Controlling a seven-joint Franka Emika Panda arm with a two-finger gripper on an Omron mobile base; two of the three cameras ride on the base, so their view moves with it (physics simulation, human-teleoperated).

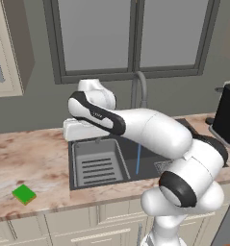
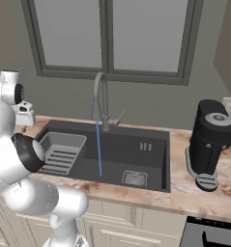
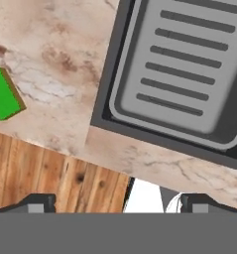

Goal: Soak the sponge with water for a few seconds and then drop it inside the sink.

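The sponge (image 1: pixel 24 194) lies flat on the table (image 1: pixel 34 158), left of the sink (image 2: pixel 151 159). Water (image 2: pixel 99 149) streams into the basin. The hand (image 3: pixel 117 202), fingers spread wide and holding nothing, hovers over the table edge by the ribbed rack (image 3: pixel 189 74).

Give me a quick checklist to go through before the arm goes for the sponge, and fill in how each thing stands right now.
1. Gripper open and holding nothing: ok, the finger tips stand wide apart with nothing between them.
2. Sponge free to grasp: ok, it lies flat on the counter left of the sink, green side up, nothing on or against it.
3. Gripper lined up over the sponge: not ok, in the hand view the sponge sits at the far left edge, well off centre.
4. Water running: ok, a thin stream falls from the faucet into the basin.
5. Drop zone under the stream: ok, bare basin floor; the ribbed rack insert sits to the side.
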